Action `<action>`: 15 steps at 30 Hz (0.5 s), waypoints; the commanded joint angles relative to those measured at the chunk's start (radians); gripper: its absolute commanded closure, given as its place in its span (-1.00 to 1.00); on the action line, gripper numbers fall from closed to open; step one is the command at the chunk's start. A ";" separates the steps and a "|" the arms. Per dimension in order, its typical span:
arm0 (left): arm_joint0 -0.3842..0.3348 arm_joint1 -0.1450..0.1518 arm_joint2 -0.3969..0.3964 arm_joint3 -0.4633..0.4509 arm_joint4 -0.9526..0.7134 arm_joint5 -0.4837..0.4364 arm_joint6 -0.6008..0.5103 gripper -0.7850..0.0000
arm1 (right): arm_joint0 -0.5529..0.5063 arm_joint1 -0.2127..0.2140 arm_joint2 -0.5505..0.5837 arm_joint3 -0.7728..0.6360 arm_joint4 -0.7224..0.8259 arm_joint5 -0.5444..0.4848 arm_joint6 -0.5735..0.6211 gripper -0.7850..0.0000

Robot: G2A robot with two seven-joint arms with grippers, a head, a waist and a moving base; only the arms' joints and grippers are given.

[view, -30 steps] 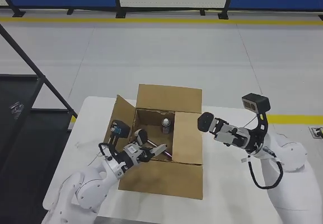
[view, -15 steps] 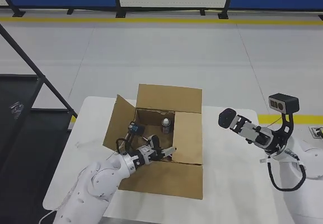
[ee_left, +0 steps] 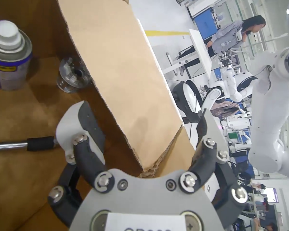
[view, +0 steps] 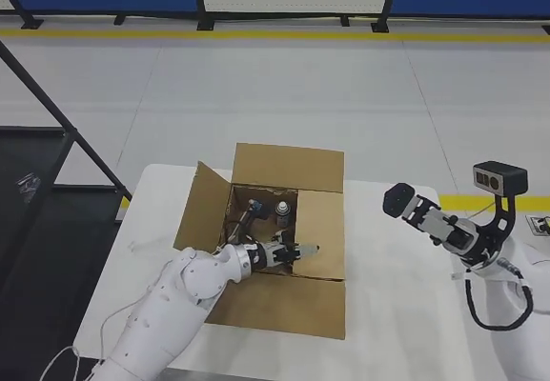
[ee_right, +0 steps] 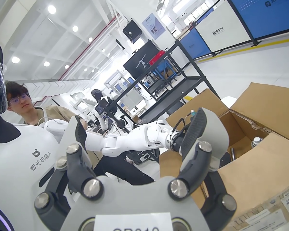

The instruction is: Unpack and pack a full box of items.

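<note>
Unpacking, I'd judge: left hand [ee_left: 142,116], fingers apart, is astride the right flap of the box [view: 289,167] on the desk [view: 389,286], spray can [ee_left: 8,56] nearby. Right hand [ee_right: 139,118] hangs spread, well clear. Next: centre on the flap, clamp.

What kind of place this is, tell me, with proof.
Probably a robotics test hall on a factory floor: yellow floor line, blue partition panels, other white robots at benches.
</note>
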 commanded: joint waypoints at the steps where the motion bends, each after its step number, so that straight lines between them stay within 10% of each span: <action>1: -0.020 -0.009 0.013 0.037 -0.034 -0.014 -0.021 -1.00 | -0.007 0.003 0.002 -0.006 0.000 -0.002 -0.005 -1.00; 15: -0.076 -0.035 0.022 0.142 -0.178 -0.114 -0.113 -1.00 | -0.015 0.022 -0.009 -0.009 0.008 -0.010 -0.033 -1.00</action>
